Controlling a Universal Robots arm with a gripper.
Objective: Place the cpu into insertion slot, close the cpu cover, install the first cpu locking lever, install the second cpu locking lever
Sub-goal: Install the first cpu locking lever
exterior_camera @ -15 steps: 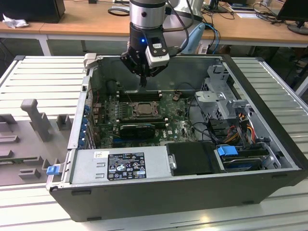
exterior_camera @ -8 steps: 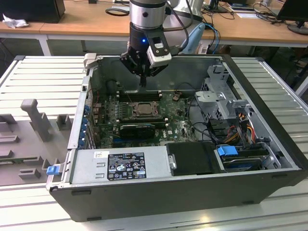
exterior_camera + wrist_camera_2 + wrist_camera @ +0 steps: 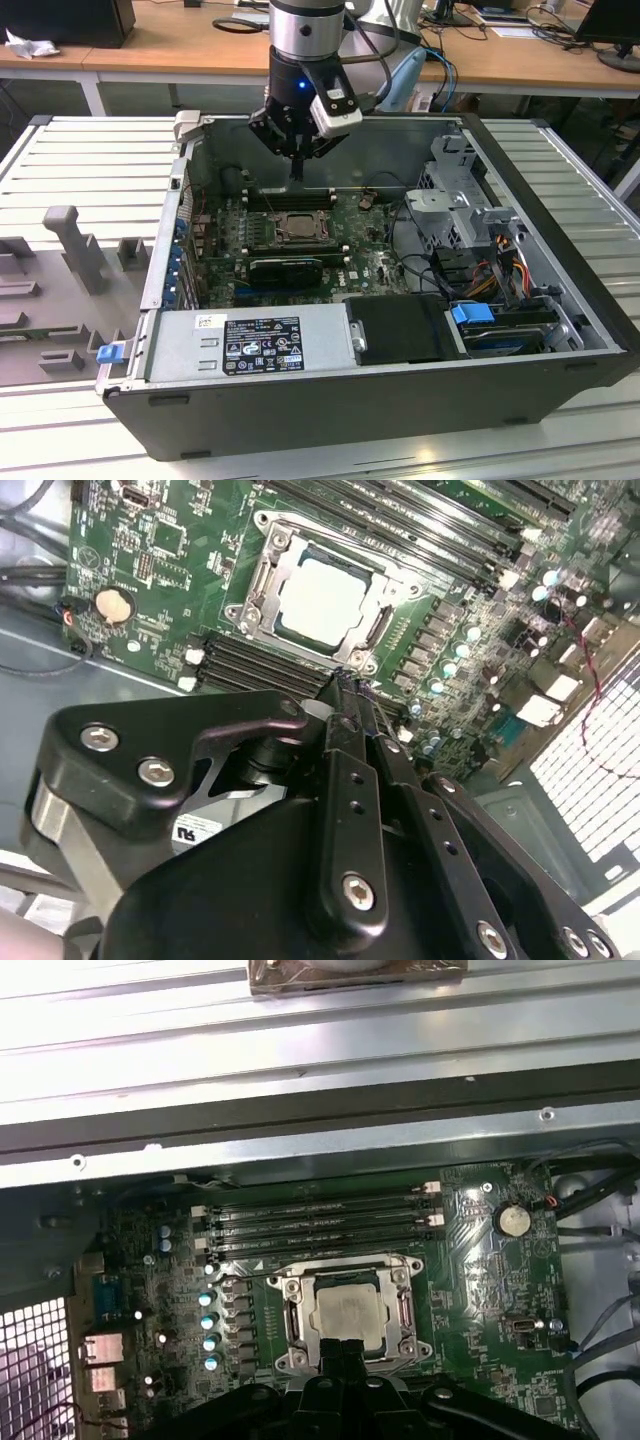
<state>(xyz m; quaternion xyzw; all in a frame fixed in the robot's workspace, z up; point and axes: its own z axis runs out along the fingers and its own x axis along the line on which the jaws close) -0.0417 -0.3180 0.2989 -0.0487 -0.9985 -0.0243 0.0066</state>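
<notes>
Watching the gripper point(image 3: 297, 172) hanging tip-down inside the open computer case point(image 3: 560, 250), clear of the motherboard point(image 3: 375, 255) beneath it. Seeing its fingers point(image 3: 350, 780) pressed flat together into one narrow black bar, clamping nothing.

Finding the cpu point(image 3: 350, 1317) just beyond the fingertips and below them, with its pale silver top facing up, sitting in the insertion slot point(image 3: 417, 1348). Noting the cpu cover point(image 3: 294, 1318) lying flat around the chip and showing it through the central window. Getting the same reading in both wrist views.

Picking out what is probably a thin locking lever point(image 3: 245, 1276) running along the slot edge farthest from the fingertips. Not managing to tell whether it is latched.

Logging the long black memory slots point(image 3: 320, 1225) on the far side of the slot from the fingertips. Placing the gripper roughly above them in the exterior view, with a clear gap down to the board.

Spotting a coin cell battery point(image 3: 513, 1221) well off to one side of the fingertips, and a row of pale-capped capacitors point(image 3: 210, 1322) off to the opposite side, nearer the slot.

Marking the grey power supply point(image 3: 250, 345) well apart from the gripper, across the board from it.
</notes>
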